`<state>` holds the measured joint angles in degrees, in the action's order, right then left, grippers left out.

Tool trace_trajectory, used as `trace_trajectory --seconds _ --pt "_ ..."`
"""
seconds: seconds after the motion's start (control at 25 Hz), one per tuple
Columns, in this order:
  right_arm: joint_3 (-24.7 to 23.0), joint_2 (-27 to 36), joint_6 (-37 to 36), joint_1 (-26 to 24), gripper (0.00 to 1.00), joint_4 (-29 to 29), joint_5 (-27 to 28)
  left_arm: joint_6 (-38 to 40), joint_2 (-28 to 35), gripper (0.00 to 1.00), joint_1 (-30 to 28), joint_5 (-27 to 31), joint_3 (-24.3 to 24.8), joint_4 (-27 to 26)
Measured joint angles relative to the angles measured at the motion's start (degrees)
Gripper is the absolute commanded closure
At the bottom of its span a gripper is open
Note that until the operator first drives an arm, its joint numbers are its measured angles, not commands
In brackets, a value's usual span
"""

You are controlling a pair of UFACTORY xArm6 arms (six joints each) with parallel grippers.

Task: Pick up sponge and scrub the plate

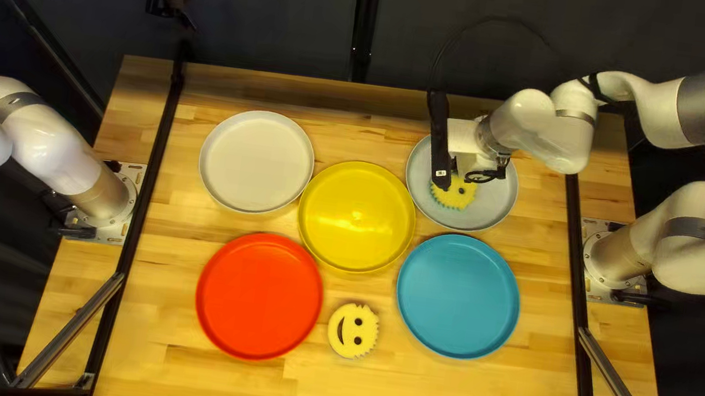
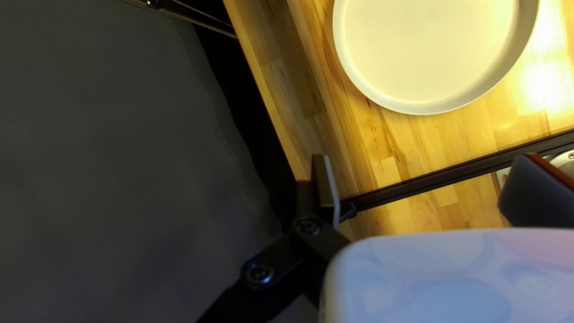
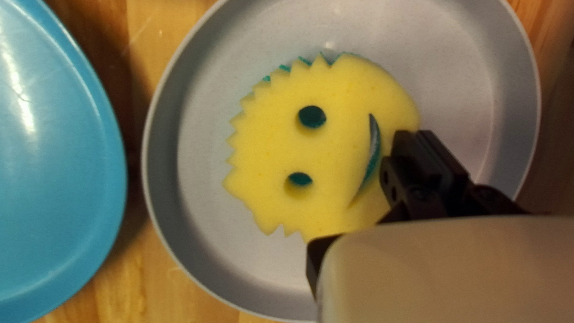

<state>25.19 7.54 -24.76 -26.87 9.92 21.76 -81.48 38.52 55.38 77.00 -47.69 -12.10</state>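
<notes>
While your left gripper (image 1: pixel 172 14) hangs open near the far left corner of the bench (image 1: pixel 201 382), your right gripper (image 1: pixel 475 178) pinches the sponge (image 1: pixel 453 195) on the grey plate (image 1: pixel 492 209) toward the dark curtain (image 1: pixel 289 22).

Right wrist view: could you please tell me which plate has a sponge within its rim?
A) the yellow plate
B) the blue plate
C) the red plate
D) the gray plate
D: the yellow smiley sponge shows inside the rim of the gray plate, while the blue plate beside it holds no sponge.
</notes>
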Motion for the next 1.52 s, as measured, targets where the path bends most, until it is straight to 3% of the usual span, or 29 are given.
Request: trace_trajectory --seconds 0.2,0.4,0.76,1.0,1.16,1.52 --pt "0.47 -0.94 -4.74 -3.98 1.00 -1.78 -1.51 0.00 0.00 0.00 0.00 0.00 0.00 0.00" --pt "-0.94 0.78 -4.83 -4.77 1.00 -1.37 -1.91 0.00 0.00 0.00 0.00 0.00 0.00 0.00" --pt "-8.51 7.94 2.60 -0.44 1.00 4.77 -2.35 0.00 0.00 0.00 0.00 0.00 0.00 0.00" --pt "-12.66 12.82 3.41 1.55 1.00 6.57 -2.01 0.00 0.00 0.00 0.00 0.00 0.00 0.00" --pt "-13.07 12.19 -1.74 -0.50 1.00 5.30 -3.89 0.00 0.00 0.00 0.00 0.00 0.00 0.00" --pt "-12.48 8.17 -20.85 -6.41 1.00 -5.17 -12.01 0.00 0.00 0.00 0.00 0.00 0.00 0.00"
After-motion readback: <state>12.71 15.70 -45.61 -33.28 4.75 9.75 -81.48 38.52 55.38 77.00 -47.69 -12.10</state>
